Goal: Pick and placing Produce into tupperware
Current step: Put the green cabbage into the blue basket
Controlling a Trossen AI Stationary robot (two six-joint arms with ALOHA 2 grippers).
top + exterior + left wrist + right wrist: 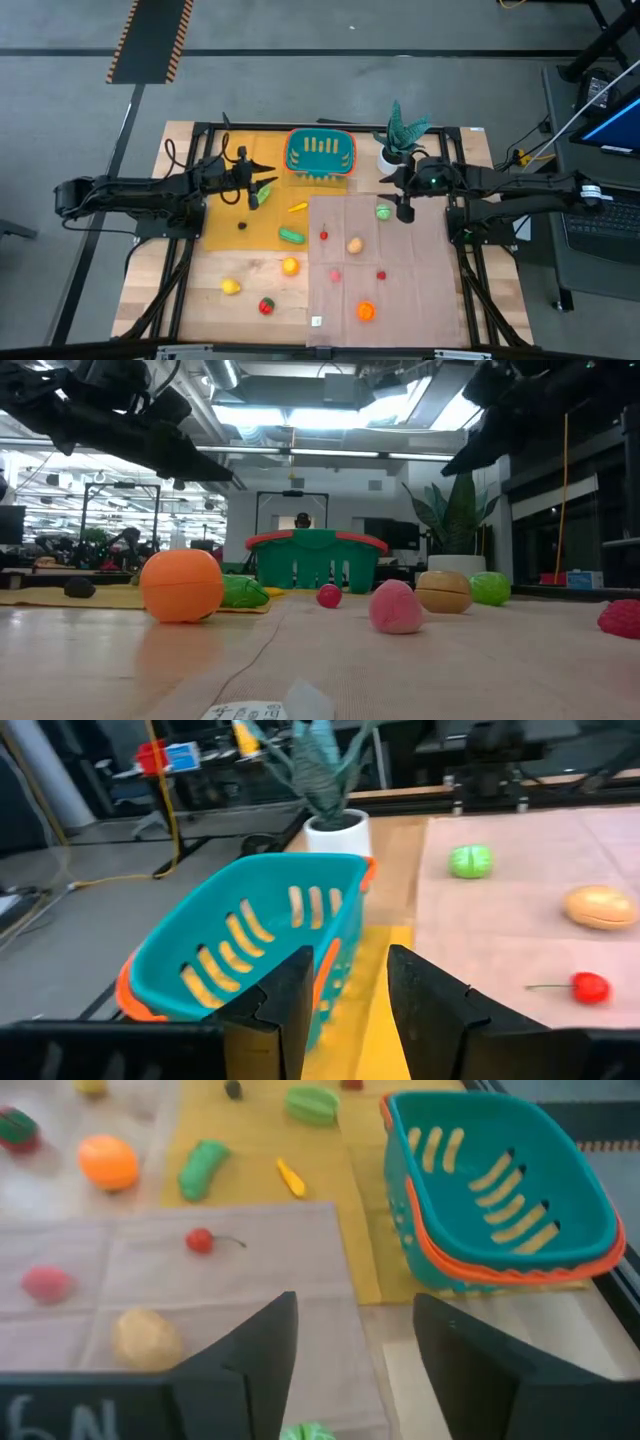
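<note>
The teal tupperware (320, 153) with an orange rim stands by its base on a yellow mat at the table's far middle. Produce lies scattered: a green piece (255, 197), a carrot (297, 207) and a cucumber (291, 236) on the mat, and a cherry (324, 235), a potato (354, 244) and a green piece (384, 211) on the beige cloth. My left gripper (272, 180) hovers open just left of the tupperware (250, 945), above the green piece. My right gripper (405, 212) hovers open right of the tupperware (500, 1180), beside the other green piece (305, 1432).
A white pot with a green plant (392, 150) stands right of the tupperware, close to my right arm. More produce lies nearer the front: an orange (290, 266), a lemon (231, 287), a red-green piece (266, 306) and an orange piece (366, 311). The beige cloth (420, 290) covers the right half.
</note>
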